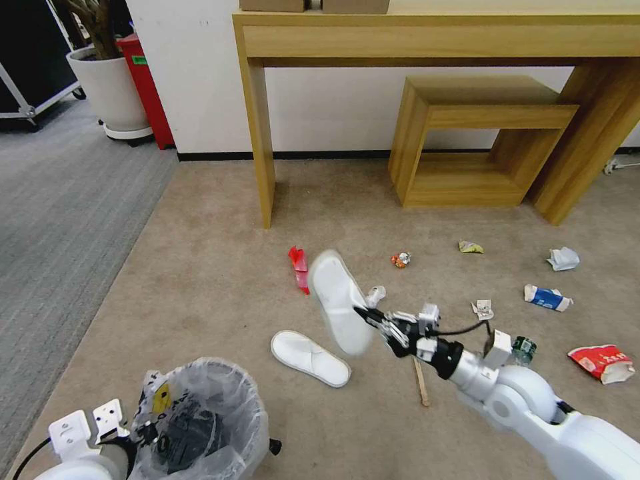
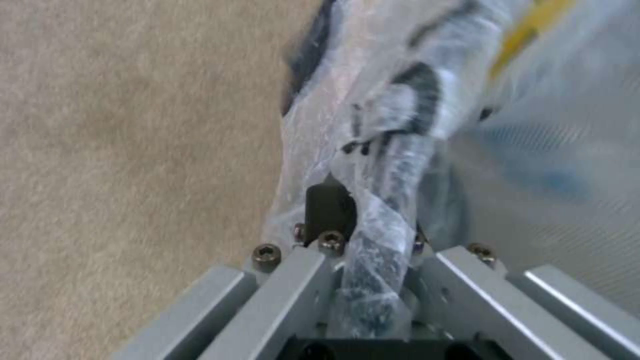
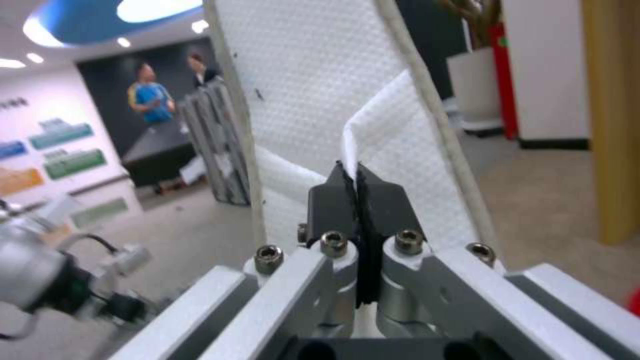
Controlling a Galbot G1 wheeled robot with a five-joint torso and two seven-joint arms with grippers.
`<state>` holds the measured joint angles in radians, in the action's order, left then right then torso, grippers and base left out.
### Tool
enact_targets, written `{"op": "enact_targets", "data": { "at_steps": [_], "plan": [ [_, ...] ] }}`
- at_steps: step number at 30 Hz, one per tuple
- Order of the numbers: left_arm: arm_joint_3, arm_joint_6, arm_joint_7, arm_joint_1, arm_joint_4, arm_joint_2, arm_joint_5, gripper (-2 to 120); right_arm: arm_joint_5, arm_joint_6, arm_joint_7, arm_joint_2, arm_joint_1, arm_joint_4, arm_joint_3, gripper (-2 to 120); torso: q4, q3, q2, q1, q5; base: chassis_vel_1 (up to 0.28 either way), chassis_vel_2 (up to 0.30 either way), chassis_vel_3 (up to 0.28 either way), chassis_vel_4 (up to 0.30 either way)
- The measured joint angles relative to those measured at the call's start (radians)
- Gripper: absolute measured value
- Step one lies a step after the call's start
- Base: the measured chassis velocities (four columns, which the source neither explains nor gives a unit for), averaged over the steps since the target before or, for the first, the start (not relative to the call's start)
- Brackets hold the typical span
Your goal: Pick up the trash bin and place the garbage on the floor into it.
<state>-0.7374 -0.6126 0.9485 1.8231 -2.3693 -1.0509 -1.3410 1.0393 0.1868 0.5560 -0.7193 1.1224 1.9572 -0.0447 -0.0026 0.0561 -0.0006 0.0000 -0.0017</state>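
Observation:
The trash bin [image 1: 200, 420], lined with crinkled clear plastic, hangs at the lower left. My left gripper [image 1: 137, 433] is shut on its rim, and the bag-wrapped rim [image 2: 393, 165] is pinched between the jaws of that gripper [image 2: 363, 200]. My right gripper [image 1: 370, 317] is shut on a white slipper [image 1: 337, 300] held tilted above the floor [image 1: 213, 280]; it [image 3: 359, 175] grips the slipper's strap [image 3: 393, 130]. A second slipper [image 1: 310, 358] lies on the carpet. Scattered garbage includes a red wrapper [image 1: 299, 268], a wooden stick [image 1: 421, 382], a blue-white carton [image 1: 547, 297] and crumpled paper [image 1: 563, 259].
A tall wooden table [image 1: 260, 133] and a low wooden stool [image 1: 480, 133] stand against the wall ahead. Grey ribbed carpet [image 1: 60, 200] lies to the left, with a white planter [image 1: 110, 93] and a red box [image 1: 147, 87] behind it. A red bag [image 1: 601, 362] lies far right.

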Motion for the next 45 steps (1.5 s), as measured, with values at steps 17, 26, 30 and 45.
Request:
{"op": "enact_targets", "data": {
  "at_steps": [17,26,30,45],
  "plan": [
    [-0.047,0.019,0.111,-0.080,-0.030,0.064,-0.183,0,0.038,-0.002,0.057,-0.056,-0.040,0.020,0.087,0,0.0004,0.000,0.000,0.000,0.0012,0.000,0.000,0.000,0.000],
    [-0.079,0.029,0.132,-0.082,-0.063,0.098,-0.256,0,0.061,0.010,0.082,-0.133,-0.147,-0.034,0.232,0,0.0004,0.000,0.000,0.000,0.0014,0.000,0.000,0.000,0.000],
    [-0.081,0.029,0.133,-0.081,-0.063,0.108,-0.265,0,0.067,0.014,0.080,-0.180,-0.214,-0.075,0.306,0,0.0005,0.000,0.000,0.000,0.0012,0.000,0.000,0.000,0.000],
    [-0.034,0.054,0.058,-0.188,0.032,0.198,-0.282,0,0.079,0.034,0.069,-0.342,-0.390,-0.234,0.472,0,0.0003,0.000,0.000,0.000,0.0012,0.000,0.000,0.000,0.000]
  ]
}}
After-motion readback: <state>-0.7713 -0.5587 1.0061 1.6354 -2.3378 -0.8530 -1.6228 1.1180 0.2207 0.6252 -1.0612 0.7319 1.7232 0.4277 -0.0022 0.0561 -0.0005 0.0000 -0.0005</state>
